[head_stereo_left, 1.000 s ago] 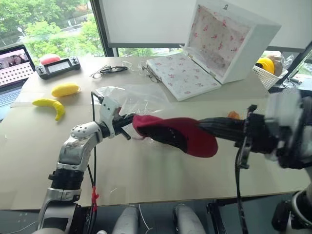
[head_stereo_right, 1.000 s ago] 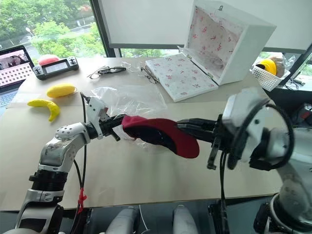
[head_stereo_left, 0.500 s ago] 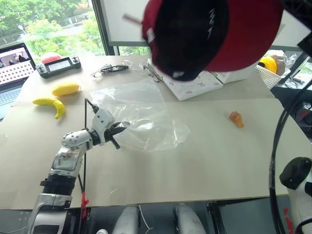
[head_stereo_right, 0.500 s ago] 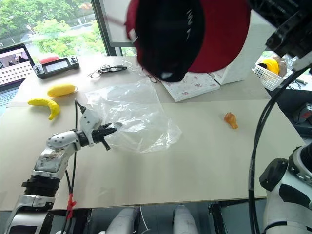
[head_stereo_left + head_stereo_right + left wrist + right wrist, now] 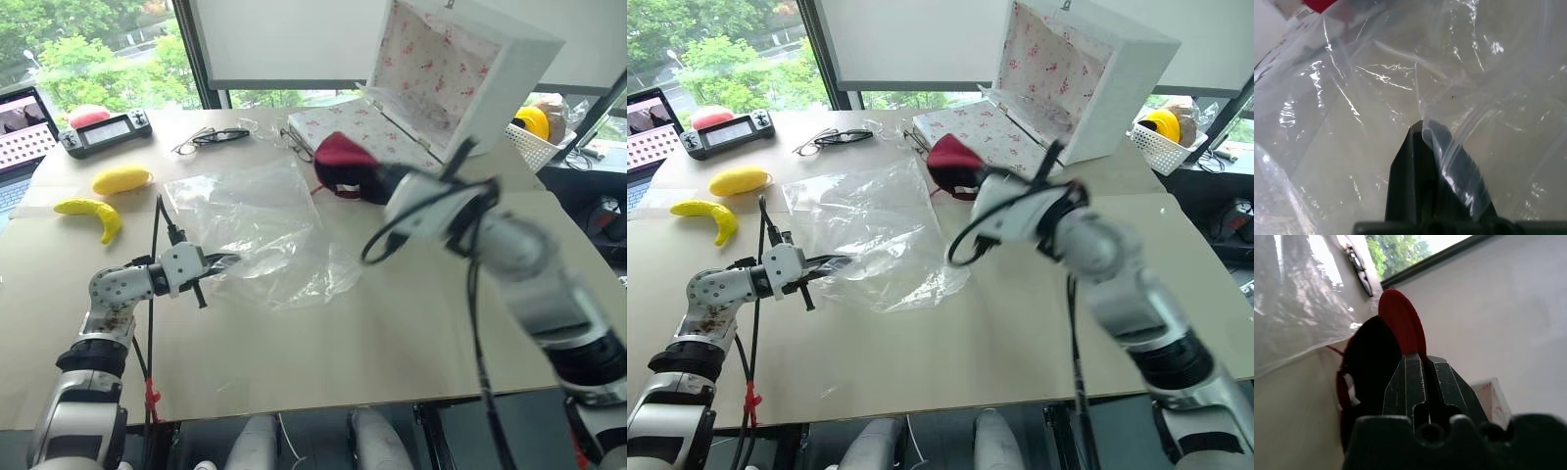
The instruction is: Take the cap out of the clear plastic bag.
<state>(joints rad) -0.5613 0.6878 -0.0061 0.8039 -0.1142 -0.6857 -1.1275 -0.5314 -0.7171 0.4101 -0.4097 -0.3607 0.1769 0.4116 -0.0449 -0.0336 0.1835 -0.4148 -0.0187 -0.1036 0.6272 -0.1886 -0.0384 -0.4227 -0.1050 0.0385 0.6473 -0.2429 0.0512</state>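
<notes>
Your left claw [image 5: 1422, 134] stretched low and forward, fingers pinched together on the clear plastic bag [image 5: 257, 220]. Your right claw [image 5: 1422, 362] reached across, clamped level on the cap [image 5: 345, 166].

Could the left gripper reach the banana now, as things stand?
Probably not yet: the left gripper is shut on the clear plastic bag, so it must let go first. The table between it and the banana looks free.
</notes>
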